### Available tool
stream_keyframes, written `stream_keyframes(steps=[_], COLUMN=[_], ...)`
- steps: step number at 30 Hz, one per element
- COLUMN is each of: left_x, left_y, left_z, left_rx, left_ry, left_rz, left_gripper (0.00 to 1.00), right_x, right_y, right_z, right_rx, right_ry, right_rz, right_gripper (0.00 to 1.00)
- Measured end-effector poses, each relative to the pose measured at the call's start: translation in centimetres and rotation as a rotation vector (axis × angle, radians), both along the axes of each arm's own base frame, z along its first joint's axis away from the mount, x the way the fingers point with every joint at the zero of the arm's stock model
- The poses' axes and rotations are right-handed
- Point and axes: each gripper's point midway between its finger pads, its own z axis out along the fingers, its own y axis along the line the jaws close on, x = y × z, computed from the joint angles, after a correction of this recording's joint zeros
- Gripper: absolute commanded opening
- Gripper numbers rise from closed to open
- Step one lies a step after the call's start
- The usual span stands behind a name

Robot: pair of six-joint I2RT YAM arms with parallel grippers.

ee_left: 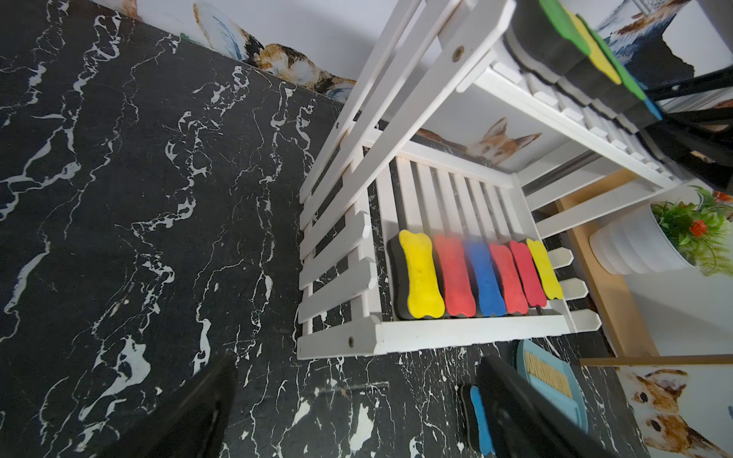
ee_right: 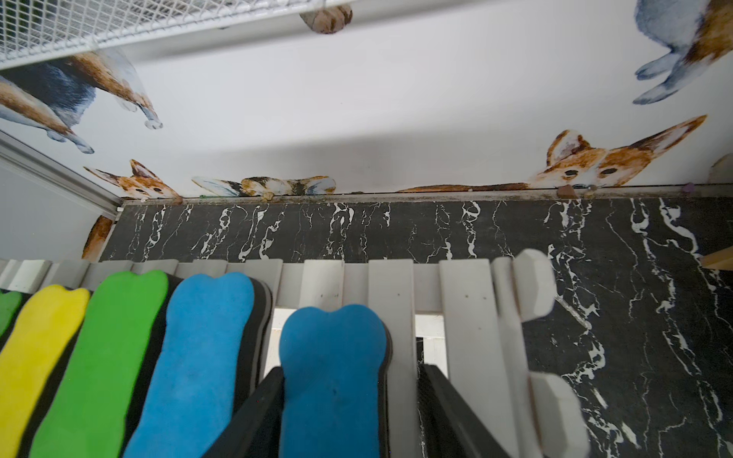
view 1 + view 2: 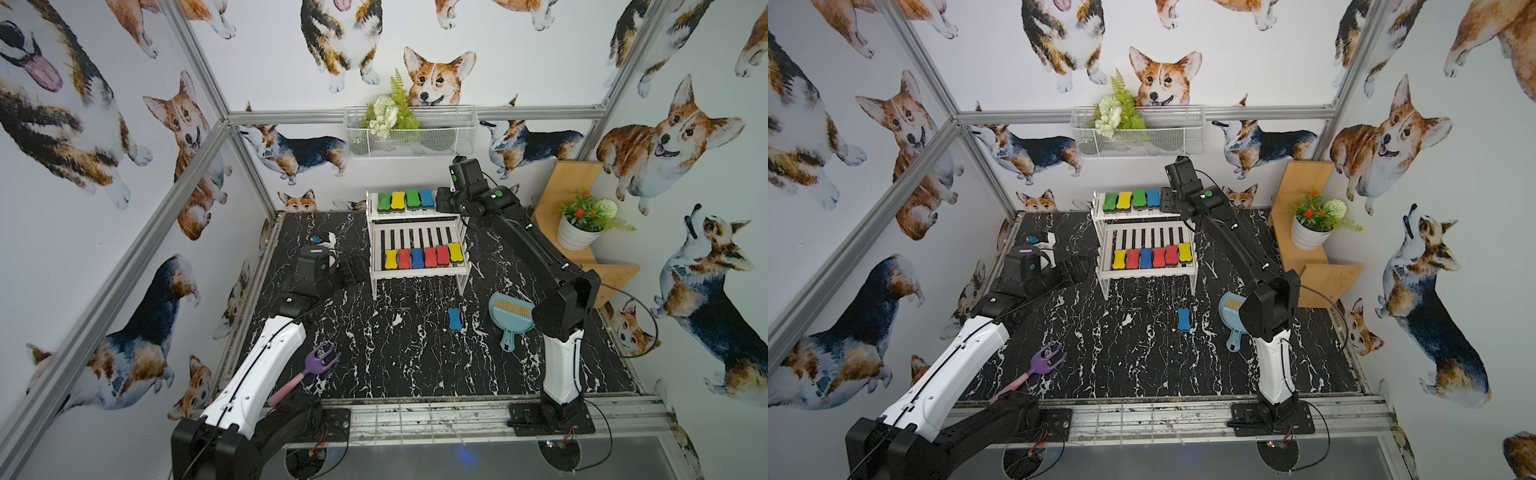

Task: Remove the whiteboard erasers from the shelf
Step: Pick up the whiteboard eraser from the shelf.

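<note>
Now the right claw stands spread around a blue eraser, not pinching; closing off-centre may shove it against the neighbour eraser.

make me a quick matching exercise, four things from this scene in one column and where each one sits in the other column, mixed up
Things
1. potted plant
2. red erasers
3. dustpan
4. green erasers

Places
a. upper tier of the shelf
b. wooden stand
c. table
d. lower tier of the shelf

Pairs: 1-b, 2-d, 3-c, 4-a
</note>
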Motion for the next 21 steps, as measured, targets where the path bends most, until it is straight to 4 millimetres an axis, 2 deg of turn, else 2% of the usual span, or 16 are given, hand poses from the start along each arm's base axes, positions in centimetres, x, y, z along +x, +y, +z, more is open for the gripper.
stream_keyframes(steps=[7,12,16,18,21], left_x=[0.0,0.0,0.0,0.0,0.0], left_y=[0.0,0.0,0.1,0.1,0.2], left_z=[0.0,0.0,0.0,0.0,0.1], left_rx=[0.000,0.000,0.002,0.003,0.003], left_ry=[0.000,0.000,-0.001,-0.002,-0.004], left_rz=[0.000,0.000,0.004,0.006,0.008], left_gripper=[1.00,1.00,1.00,1.00,1.00], right_x=[-0.2,-1.9,-5.3,-7.4,-11.6], right_y=[-0.3,-0.1,0.4,0.6,0.7], right_z=[0.4,3.7,5.3,4.9,3.0], right_rx=[-0.010,0.020,0.036,0.044,0.061], right_ry=[-0.008,-0.065,-0.094,-0.087,-0.067], right_rz=[-0.008,0.008,0.029,0.041,0.070], right_gripper=[0.41,0.38,0.37,0.37,0.36])
